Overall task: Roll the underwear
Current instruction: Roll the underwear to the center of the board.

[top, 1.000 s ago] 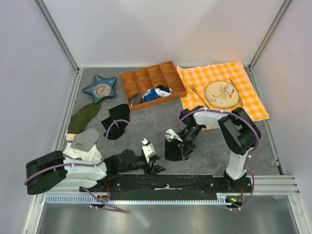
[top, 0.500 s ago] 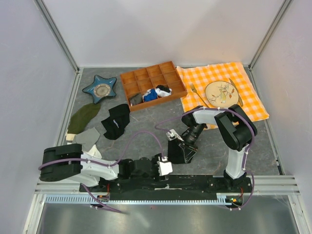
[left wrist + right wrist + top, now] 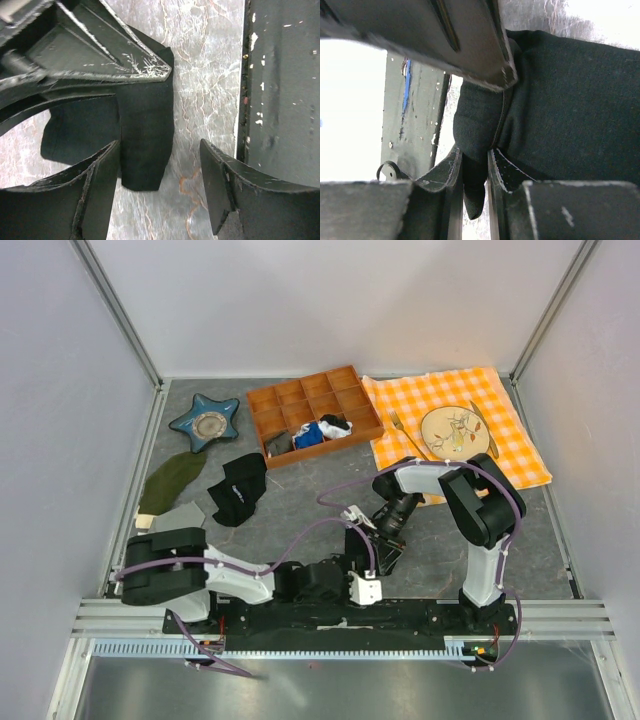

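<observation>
Underwear [image 3: 560, 100] fold pinched in nearly closed right hand [image 3: 474, 156]; left hand [image 3: 159, 150] gapes wide over it, seemingly empty.

The underwear [image 3: 145, 145] — black, soft — lies folded over.

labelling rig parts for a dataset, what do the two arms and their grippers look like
The left arm and right arm are black and white jointed links, each trailing a purple cable. The left gripper and right gripper have flat black fingers with scuffed, pale-worn edges.
</observation>
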Controlling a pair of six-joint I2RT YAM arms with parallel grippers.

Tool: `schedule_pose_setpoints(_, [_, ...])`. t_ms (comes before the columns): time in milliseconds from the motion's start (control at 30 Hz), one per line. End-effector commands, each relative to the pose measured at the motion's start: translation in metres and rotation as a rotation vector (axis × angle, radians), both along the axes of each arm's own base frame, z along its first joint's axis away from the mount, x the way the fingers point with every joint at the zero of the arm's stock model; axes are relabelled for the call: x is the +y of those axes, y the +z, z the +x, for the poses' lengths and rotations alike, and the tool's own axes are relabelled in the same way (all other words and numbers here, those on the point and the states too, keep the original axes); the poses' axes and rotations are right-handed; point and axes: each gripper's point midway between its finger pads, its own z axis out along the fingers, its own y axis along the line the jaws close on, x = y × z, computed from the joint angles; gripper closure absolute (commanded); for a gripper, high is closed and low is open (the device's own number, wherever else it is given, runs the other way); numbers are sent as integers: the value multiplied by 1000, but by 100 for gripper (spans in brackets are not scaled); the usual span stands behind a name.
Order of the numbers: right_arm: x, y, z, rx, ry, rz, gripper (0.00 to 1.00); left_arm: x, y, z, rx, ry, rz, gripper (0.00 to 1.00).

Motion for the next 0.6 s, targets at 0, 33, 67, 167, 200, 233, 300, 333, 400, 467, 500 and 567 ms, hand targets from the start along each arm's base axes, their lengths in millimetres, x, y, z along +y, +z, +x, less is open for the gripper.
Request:
schedule_pose_setpoints(0, [-7, -13, 5, -31, 32, -45, 82, -9, -15, 18, -87, -2, 110, 31])
schedule_pose_setpoints(33, [-8, -14, 4, -27, 31, -49, 81, -11, -17, 24, -87, 12, 122, 34])
schedule_pose_setpoints(67, [-8, -14, 4, -30, 32, -46, 81, -10, -23, 26, -73, 21, 140, 37])
schedule_pose_setpoints(167, [-8, -13, 4, -29, 28, -46, 79, -4, -38, 31, -12, 62, 181, 75])
schedule_pose_setpoints(200, [-8, -12, 5, -28, 21, -46, 77, -2, -41, 30, 7, 65, 187, 84])
schedule_pose_setpoints(233, [-8, -11, 7, -31, 13, -49, 71, 3, -46, 29, 24, 77, 204, 98])
schedule_pose_setpoints(300, [-9, -7, 13, -30, -10, -49, 65, 7, -51, 24, 83, 86, 210, 98])
schedule_pose_setpoints(333, [-9, -2, 18, -39, -24, -40, 62, 8, -51, 23, 113, 91, 205, 98])
schedule_pose_setpoints(400, [-14, 6, 35, -78, -78, -23, 58, 11, -56, 10, 233, 78, 205, 98])
schedule_pose_setpoints(467, [-18, 23, 58, -164, -135, 20, 52, 11, -60, -6, 382, 36, 198, 98])
schedule_pose_setpoints(500, [-26, 36, 76, -229, -197, 45, 48, 12, -62, -10, 438, 29, 199, 98])
schedule_pose_setpoints(567, [-35, 53, 93, -290, -268, 80, 46, 16, -67, -16, 590, 33, 208, 98])
